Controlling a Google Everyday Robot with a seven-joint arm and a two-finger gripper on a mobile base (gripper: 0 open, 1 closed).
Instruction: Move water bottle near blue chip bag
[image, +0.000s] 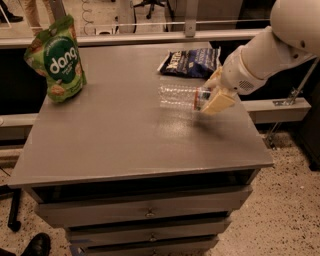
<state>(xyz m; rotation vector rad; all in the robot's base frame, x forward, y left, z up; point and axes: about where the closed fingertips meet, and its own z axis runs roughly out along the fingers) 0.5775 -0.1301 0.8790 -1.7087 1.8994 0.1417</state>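
Observation:
The water bottle (181, 96) is clear and ribbed and lies on its side over the grey table (115, 130), its label end at my gripper. My gripper (215, 95), on the white arm that comes in from the right, is shut on the bottle's label end, with a tan finger (218, 102) in front of it. The blue chip bag (192, 62) lies flat at the table's far right, just behind the bottle with a small gap between them.
A green "dang" bag (57, 60) stands upright at the table's far left. The table has drawers (145, 212) below its front edge. A rail (150, 37) runs behind the table. A shoe (35, 245) shows on the floor at lower left.

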